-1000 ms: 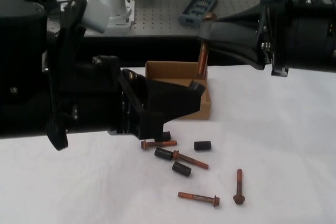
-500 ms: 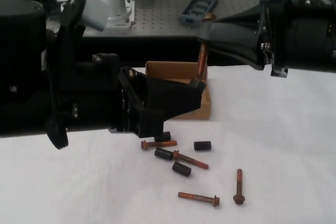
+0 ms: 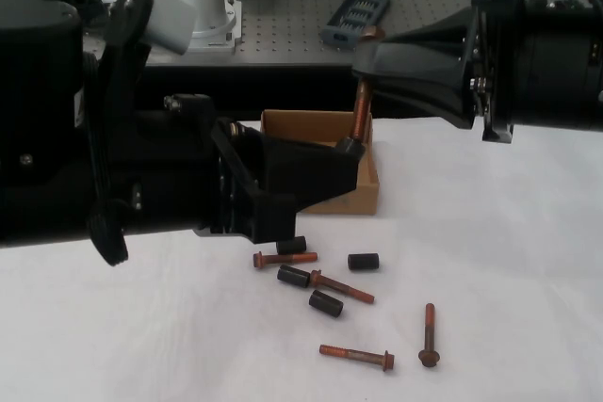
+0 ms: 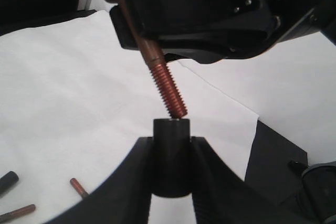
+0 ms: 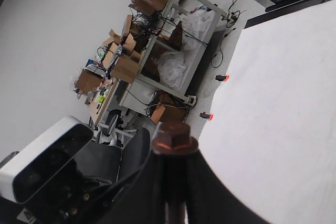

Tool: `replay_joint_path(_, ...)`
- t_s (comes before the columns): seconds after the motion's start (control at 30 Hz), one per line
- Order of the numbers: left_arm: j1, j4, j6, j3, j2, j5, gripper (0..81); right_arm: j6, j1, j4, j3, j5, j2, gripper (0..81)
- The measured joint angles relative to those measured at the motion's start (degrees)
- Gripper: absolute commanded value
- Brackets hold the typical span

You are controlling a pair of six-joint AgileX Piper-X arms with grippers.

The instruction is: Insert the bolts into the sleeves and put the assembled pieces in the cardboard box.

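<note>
Above the bench (image 3: 490, 280), right gripper (image 3: 366, 56) grasping bolt (image 4: 157, 72), left gripper (image 4: 171, 142) grasping sleeve (image 4: 171, 174) just beneath.

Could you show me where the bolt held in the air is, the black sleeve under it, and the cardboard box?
bolt (image 4: 167, 87), left wrist view, on its threaded part.
sleeve (image 4: 171, 156), left wrist view, on its side wall.
cardboard box (image 3: 301, 126), high view, on its back wall.

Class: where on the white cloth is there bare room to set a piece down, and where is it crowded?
Bare cloth lies right of the cardboard box and along the near left. Crowded: the patch in front of the box, where loose bolts and sleeves lie scattered.
</note>
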Motion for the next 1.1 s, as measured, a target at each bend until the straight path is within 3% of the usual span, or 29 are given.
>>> replay_joint_path(0.73,0.0,-4.2,-3.9,0.3,0.0,-0.4,0.6,-0.8,0.0,-1.4,0.0,0.0,0.0,2.6)
replay_joint_path(1.1,0.0,-4.3,-4.5,0.3,0.0,-0.3,0.6,-8.9,0.0,-1.7,0.0,-0.5,0.0,2.6)
